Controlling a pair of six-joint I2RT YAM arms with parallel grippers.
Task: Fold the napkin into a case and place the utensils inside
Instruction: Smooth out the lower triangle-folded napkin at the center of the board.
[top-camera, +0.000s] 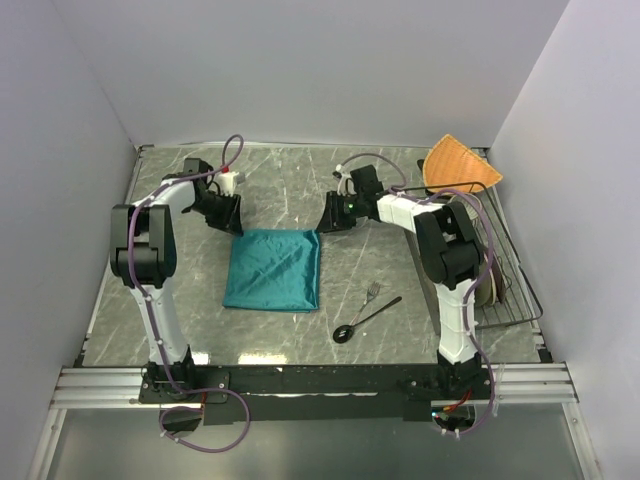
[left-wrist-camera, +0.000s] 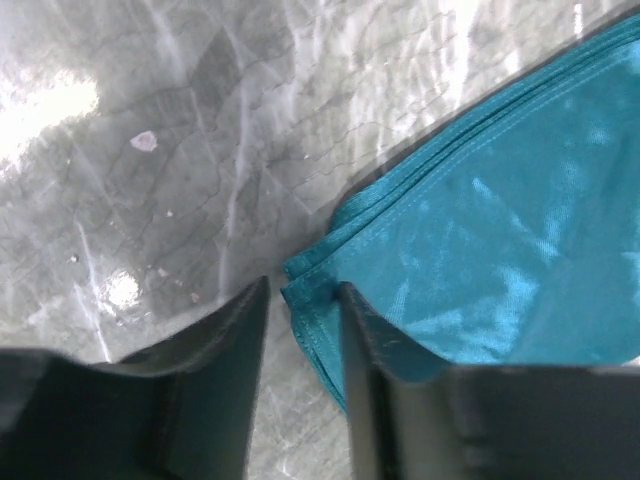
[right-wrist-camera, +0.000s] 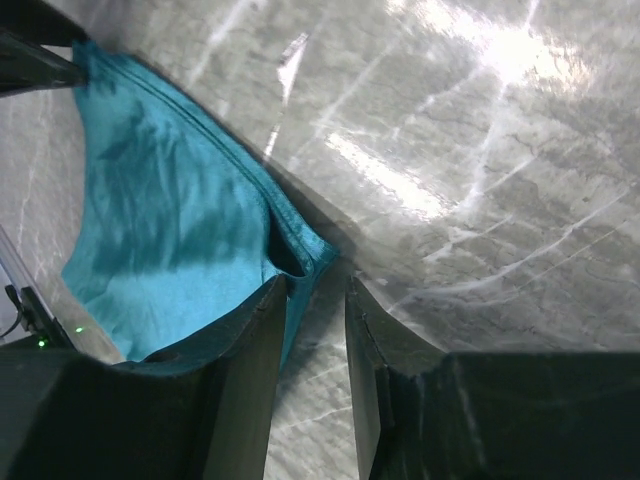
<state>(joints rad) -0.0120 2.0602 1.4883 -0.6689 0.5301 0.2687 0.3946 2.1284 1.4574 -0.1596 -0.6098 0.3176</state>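
The teal napkin lies folded flat on the marble table. My left gripper is at its far left corner. In the left wrist view the gripper is open, with the layered corner of the napkin lying between the fingertips. My right gripper is at the far right corner. In the right wrist view it is open, and the napkin corner sits against the left finger. The silver fork and the dark spoon lie on the table, right of the napkin.
An orange woven fan-shaped cloth lies at the back right. A wire rack with round plates stands along the right edge behind the right arm. White walls close in the table on three sides.
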